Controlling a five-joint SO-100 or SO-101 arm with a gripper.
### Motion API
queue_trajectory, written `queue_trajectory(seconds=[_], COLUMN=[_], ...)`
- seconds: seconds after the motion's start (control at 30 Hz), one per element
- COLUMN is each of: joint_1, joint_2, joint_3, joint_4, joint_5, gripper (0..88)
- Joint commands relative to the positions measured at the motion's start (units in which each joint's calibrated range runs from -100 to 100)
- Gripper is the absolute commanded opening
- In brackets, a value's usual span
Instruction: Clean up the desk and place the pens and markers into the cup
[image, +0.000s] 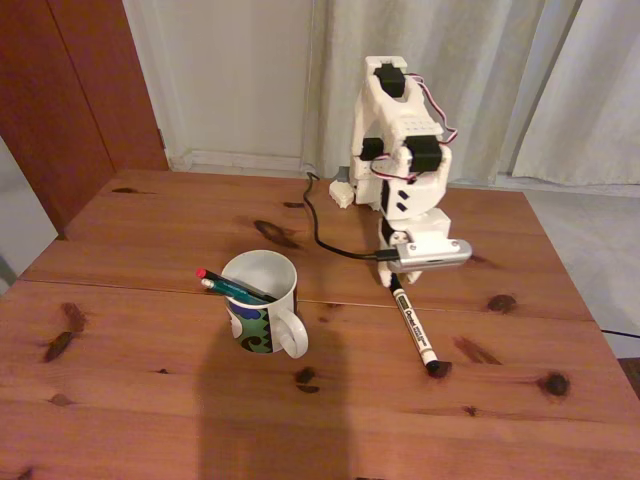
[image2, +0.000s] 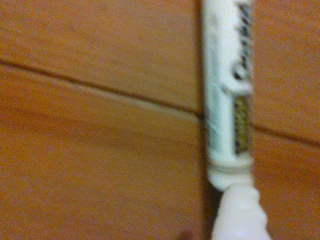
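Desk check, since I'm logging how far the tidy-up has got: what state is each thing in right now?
Mug: upright on the desk, handle toward the lower right in the fixed view.
Black pen with red end: in the mug, leaning on the rim.
Teal pen: in the mug, leaning beside the black one.
Marker: lying flat on the desk, capped, outside the mug.
Claw: lowered at the marker's upper end; grip not discernible.

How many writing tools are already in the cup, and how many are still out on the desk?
2 in the cup: the black pen and the teal pen, leaning against its left rim. 1 on the desk: the marker, lying below the arm. More may be hidden inside the cup.
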Motion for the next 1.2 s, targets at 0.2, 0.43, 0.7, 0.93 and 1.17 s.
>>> queue_trajectory(seconds=[0.2, 0.43, 0.7, 0.93, 1.17], joint_1=[-0.5, -1.1, -2.4, -2.4, -2.4], joint_2=[2.1, 2.1, 1.3, 2.0, 2.1], joint_3=[-1.2, 1.7, 6.3, 6.6, 6.6], joint_4=[-8.4, -8.4, -8.8, -8.8, -8.8], joint_5=[-1.3, -1.2, -1.1, -1.1, -1.2], gripper=[14.9, 14.8, 14.8, 14.8, 14.8])
